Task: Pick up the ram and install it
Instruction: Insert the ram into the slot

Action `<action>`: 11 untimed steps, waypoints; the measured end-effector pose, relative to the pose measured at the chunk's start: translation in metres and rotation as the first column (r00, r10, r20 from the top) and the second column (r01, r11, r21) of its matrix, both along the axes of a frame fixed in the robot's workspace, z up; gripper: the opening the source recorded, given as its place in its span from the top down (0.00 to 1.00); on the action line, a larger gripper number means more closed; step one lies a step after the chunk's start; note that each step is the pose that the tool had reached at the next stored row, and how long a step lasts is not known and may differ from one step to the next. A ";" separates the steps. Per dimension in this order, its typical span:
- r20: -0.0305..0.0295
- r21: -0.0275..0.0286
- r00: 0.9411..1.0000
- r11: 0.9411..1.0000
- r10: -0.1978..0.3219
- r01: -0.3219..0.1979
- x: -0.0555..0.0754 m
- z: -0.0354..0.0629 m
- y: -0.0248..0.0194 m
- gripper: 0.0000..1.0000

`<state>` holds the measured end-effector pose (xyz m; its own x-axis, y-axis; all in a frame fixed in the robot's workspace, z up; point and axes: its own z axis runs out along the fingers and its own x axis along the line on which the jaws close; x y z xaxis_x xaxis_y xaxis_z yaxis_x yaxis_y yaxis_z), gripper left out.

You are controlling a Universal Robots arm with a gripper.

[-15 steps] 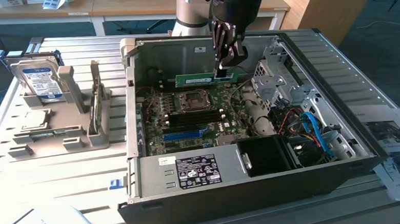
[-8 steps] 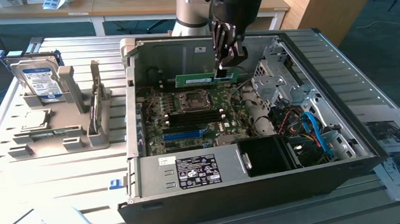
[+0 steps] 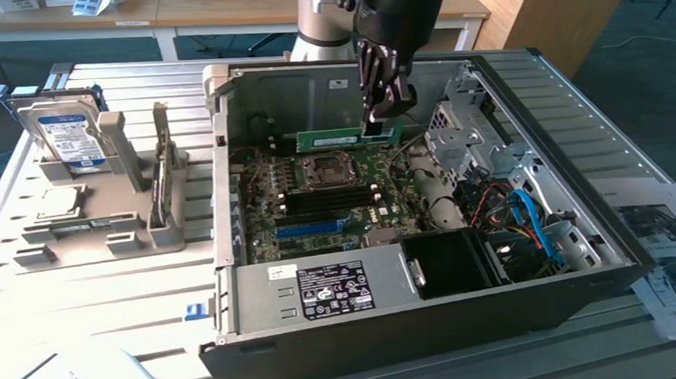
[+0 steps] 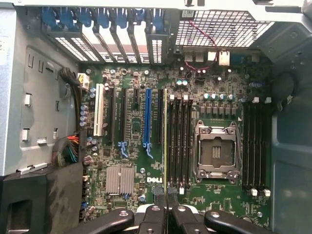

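One ram (image 3: 347, 139) is pinched on edge between the narrowed fingers of the gripper (image 3: 388, 109), hanging over the motherboard just beside the processor socket (image 3: 320, 169) (no chip in it, as far as I can tell). The pick-up is done and the install step is in hand. In my judgement, seating calls for the stick's lower edge to lie level along a single slot before any straight push down. Eight black memory slots (image 4: 180, 144) flank the socket, four on each side, and the stick hovers at the outer edge of one bank, apart from it. Well away from the socket, outside the case, a grey holder (image 3: 121, 244) carries one second stick (image 3: 160, 164), one hard drive (image 3: 67, 134) and one processor chip (image 3: 58, 202).
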<state>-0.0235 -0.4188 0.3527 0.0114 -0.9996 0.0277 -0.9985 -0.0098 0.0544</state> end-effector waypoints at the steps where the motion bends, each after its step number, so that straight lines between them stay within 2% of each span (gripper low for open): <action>1: 0.000 0.000 1.000 1.000 0.000 0.000 0.000 -0.0003 0.0000 0.88; 11: 0.001 0.000 1.000 1.000 0.000 0.000 0.000 -0.0048 0.0000 0.88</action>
